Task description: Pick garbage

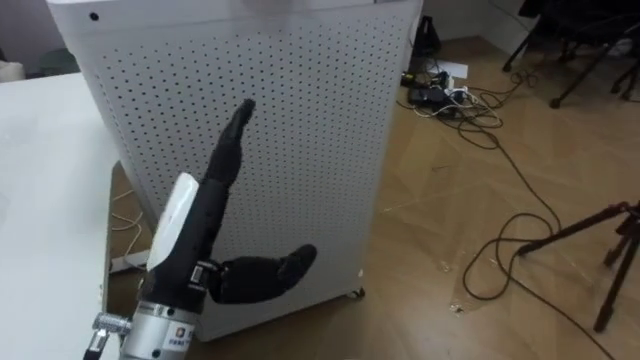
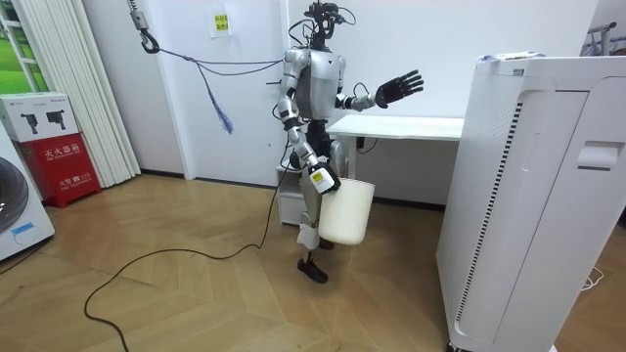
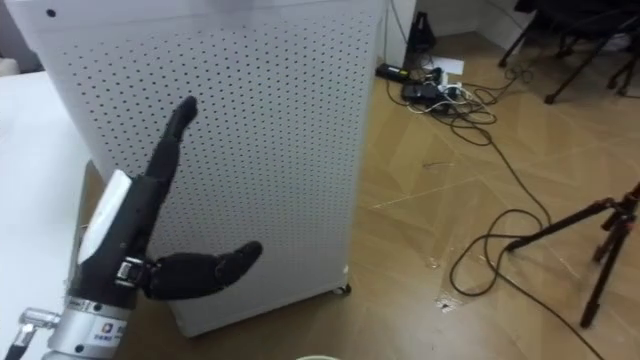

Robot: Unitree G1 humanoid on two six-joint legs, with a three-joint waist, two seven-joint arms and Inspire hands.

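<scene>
Honestly, barely started: the left hand [image 1: 205, 235] is up by the white cabinet [image 1: 300, 120], fingers straight, holding nothing, the right hand [image 2: 320, 179] carries a bin [image 2: 347, 210] (can't tell the grip), and the likely garbage [image 1: 456, 307] lies on top of the cabinet.

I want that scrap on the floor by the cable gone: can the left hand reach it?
Probably not: the left hand is raised, open, before the white cabinet; the scrap lies low on the floor, off to its right.
</scene>
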